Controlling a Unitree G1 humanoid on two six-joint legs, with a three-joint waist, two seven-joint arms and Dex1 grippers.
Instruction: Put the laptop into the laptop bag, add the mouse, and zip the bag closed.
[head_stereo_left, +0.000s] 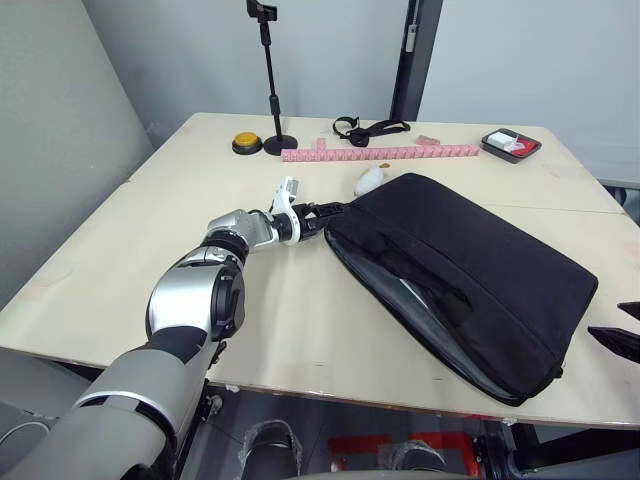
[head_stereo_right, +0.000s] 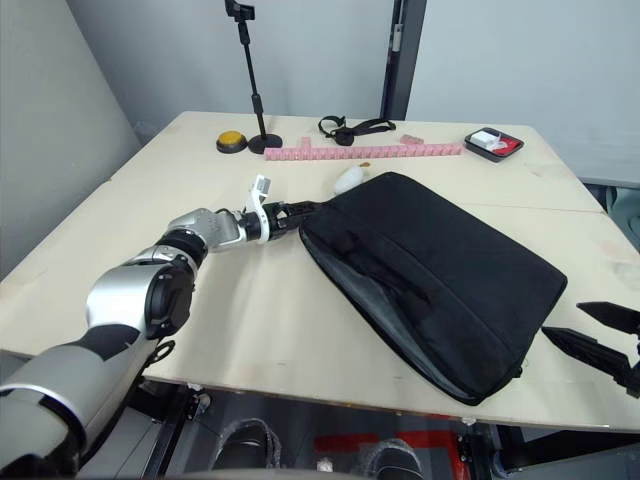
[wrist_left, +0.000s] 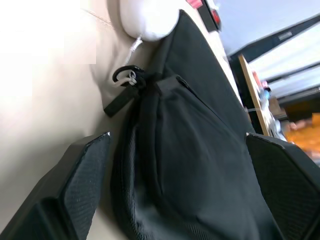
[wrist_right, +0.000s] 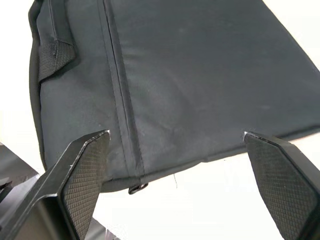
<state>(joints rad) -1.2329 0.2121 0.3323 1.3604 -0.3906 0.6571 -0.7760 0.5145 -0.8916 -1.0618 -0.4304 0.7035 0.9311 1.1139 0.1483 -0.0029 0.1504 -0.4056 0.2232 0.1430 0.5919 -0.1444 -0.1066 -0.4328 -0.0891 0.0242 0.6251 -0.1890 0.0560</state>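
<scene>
I see the laptop bag (head_stereo_left: 470, 275), a large flat black fabric case, lying diagonally on the table, from the middle toward the near right edge. Its long side facing me is unzipped, and the grey lining shows there with a thin silver edge of the laptop (head_stereo_left: 412, 296) inside. One black strap handle lies on top. The mouse (head_stereo_left: 369, 181), small, white and oval, rests just beside the bag's far corner.

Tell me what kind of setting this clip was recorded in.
Probably a robotics lab or test room, not a home or office: a bare plywood table against plain grey walls, a black camera stand at the far edge, and a yellow push button beside it. The laptop bag looks like a staged prop.
</scene>
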